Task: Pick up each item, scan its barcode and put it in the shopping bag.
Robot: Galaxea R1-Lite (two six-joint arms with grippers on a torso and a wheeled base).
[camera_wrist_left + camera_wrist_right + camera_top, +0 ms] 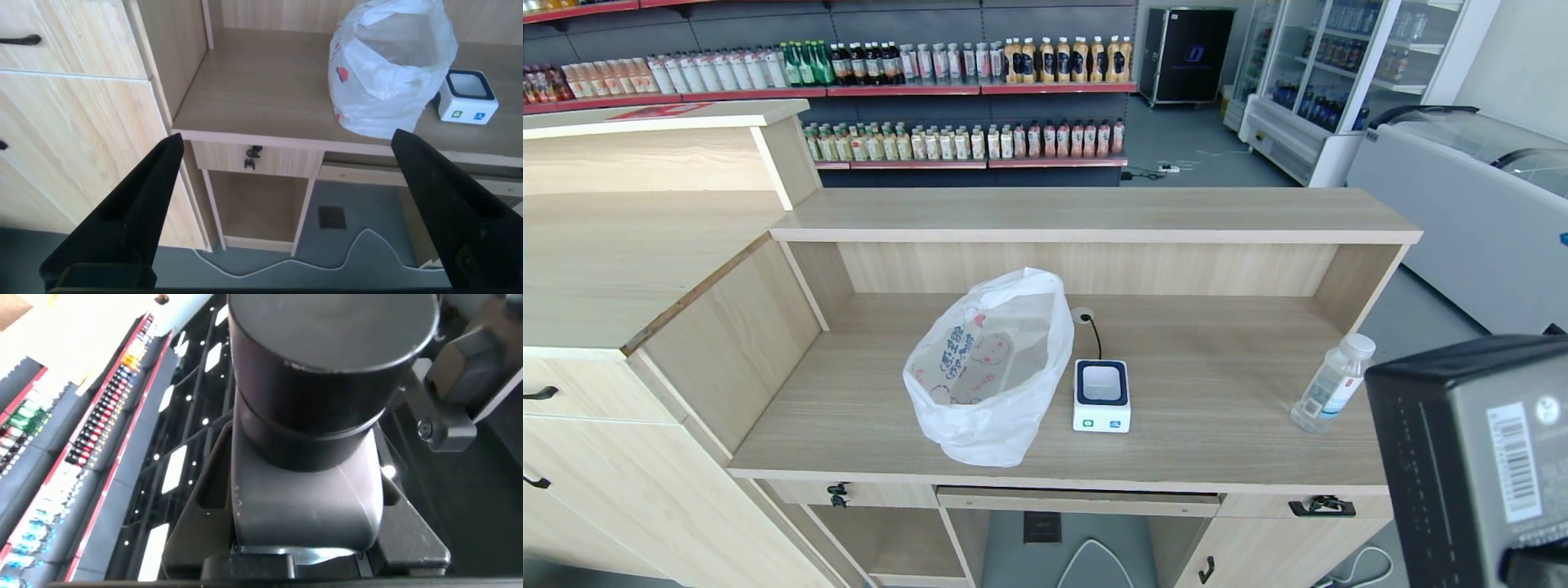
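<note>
A white plastic shopping bag stands open on the wooden counter, left of centre. A small white barcode scanner with a dark top window sits just right of the bag. A clear water bottle with a white cap stands upright near the counter's right end. My left gripper hangs open and empty above and in front of the counter's left front edge, with the bag and scanner beyond it. A black and grey item with a barcode label, held in my right gripper, sits at the lower right, beside the bottle.
A raised back ledge and side walls enclose the counter. A taller cabinet stands to the left. Drawers and an open leg space lie under the counter. Drink shelves and freezers fill the room behind.
</note>
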